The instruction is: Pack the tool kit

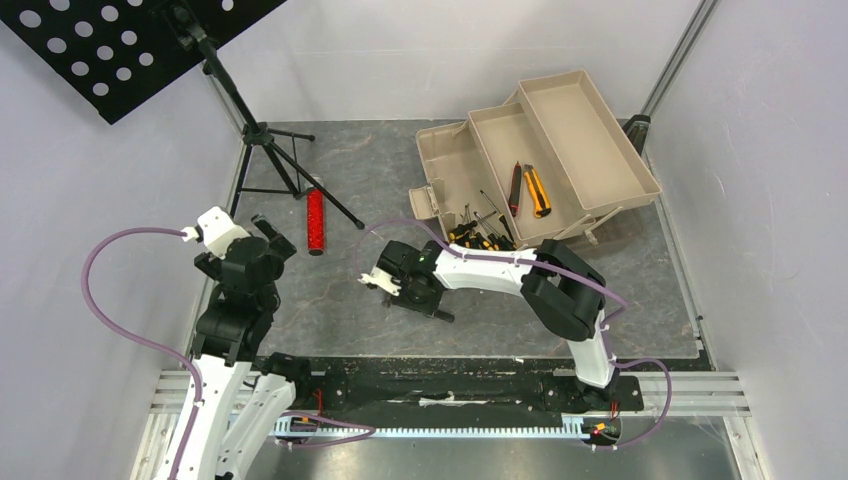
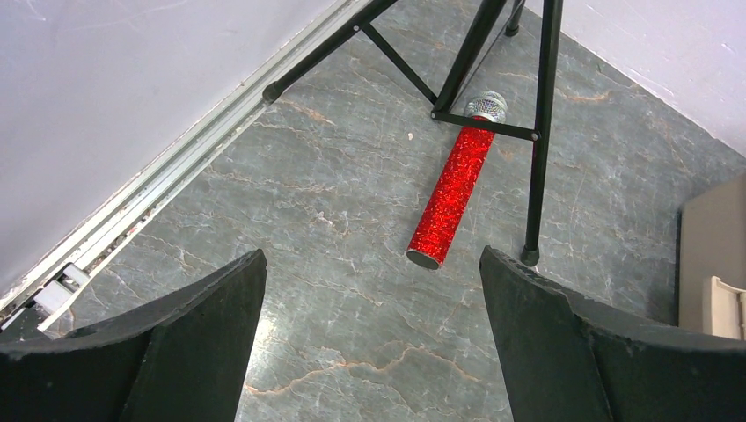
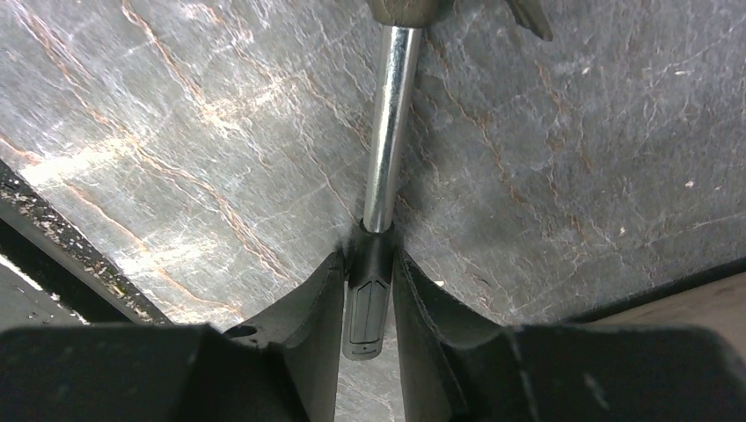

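The tan toolbox (image 1: 640, 190) stands open at the back right with its trays folded out. An orange utility knife (image 1: 538, 190) and a red one (image 1: 514, 188) lie in a tray. Several yellow-and-black screwdrivers (image 1: 478, 236) lie in the lower compartment. My right gripper (image 1: 412, 298) is low over the table's middle, its jaws closed on the black grip (image 3: 368, 299) of a chrome-shafted tool (image 3: 387, 132) that lies along the table. My left gripper (image 2: 371, 255) hangs wide open above bare table at the left, holding nothing.
A red glitter microphone (image 1: 315, 222) (image 2: 453, 189) lies just ahead of the left gripper, between the legs of a black tripod music stand (image 1: 250, 130) (image 2: 541, 132). Walls close in both sides. A metal rail runs along the near edge (image 1: 450, 385).
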